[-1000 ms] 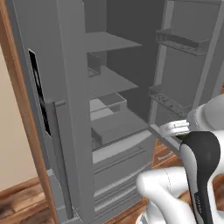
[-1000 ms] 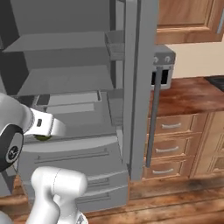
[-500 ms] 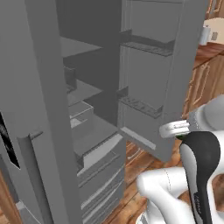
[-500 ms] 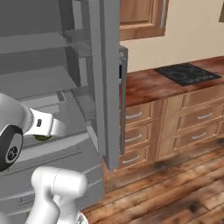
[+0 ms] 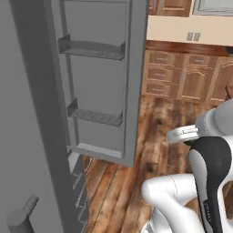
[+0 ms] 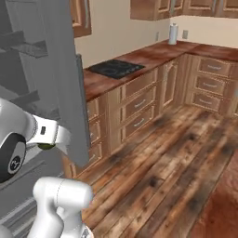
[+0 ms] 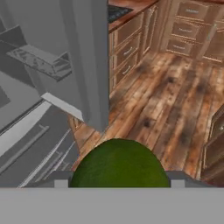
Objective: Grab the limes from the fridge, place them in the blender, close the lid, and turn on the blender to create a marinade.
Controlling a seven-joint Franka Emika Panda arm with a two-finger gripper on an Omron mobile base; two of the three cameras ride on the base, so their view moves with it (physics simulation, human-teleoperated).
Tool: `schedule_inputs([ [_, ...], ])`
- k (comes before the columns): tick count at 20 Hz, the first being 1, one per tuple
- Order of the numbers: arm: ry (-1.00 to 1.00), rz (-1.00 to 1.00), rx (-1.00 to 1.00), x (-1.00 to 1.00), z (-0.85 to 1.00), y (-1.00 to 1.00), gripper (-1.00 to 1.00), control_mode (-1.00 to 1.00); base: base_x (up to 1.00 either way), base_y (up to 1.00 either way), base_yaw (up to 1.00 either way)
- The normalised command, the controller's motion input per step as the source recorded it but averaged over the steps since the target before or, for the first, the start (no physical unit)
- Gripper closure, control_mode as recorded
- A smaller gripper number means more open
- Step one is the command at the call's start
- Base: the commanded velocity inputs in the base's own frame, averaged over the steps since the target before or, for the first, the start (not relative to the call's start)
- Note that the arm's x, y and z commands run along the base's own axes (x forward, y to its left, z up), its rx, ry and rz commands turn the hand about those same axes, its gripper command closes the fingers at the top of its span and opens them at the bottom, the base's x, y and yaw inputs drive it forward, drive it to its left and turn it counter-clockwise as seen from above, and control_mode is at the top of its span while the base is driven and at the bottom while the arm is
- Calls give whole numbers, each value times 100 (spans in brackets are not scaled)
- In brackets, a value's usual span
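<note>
A dark-green lime (image 7: pixel 119 162) sits between the fingertips of my gripper (image 7: pixel 119 178), which is shut on it. A sliver of the same lime (image 6: pixel 45 146) peeks out under the white hand, held close to the arm's body. The fridge (image 5: pixel 98 82) stands open at the left, its door with bare grey racks swung out towards the room. In the hand view the fridge door (image 7: pixel 89 57) and lower drawers (image 7: pixel 30 140) lie to the left of the lime. The blender and the lid are out of view.
Wooden base cabinets (image 6: pixel 135 111) run along the wall under a red-brown counter with a black cooktop (image 6: pixel 115 68) and a white paper roll (image 6: pixel 173 33). More cabinets (image 5: pixel 182 77) stand beyond the fridge door. Open plank floor (image 6: pixel 176 172) spreads to the right.
The whole picture has swung right as the base turned: the fridge interior slid off to the left and the counters and floor came into view. The gripper stays shut on the lime.
</note>
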Motion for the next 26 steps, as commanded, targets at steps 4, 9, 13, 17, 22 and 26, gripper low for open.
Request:
schedule_inputs([
  [4, 0, 0, 0, 0, 0, 0, 100, 100, -10, -24, -78],
  [9, 0, 0, 0, 0, 0, 0, 100, 100, 40, -54, -59],
  [13, 0, 0, 0, 0, 0, 0, 100, 100, 100, -16, -37],
  [17, 0, 0, 0, 0, 0, 0, 100, 100, 100, 11, -24],
  [22, 0, 0, 0, 0, 0, 0, 100, 100, 100, 0, -21],
  [26, 0, 0, 0, 0, 0, 0, 100, 100, 100, 1, -28],
])
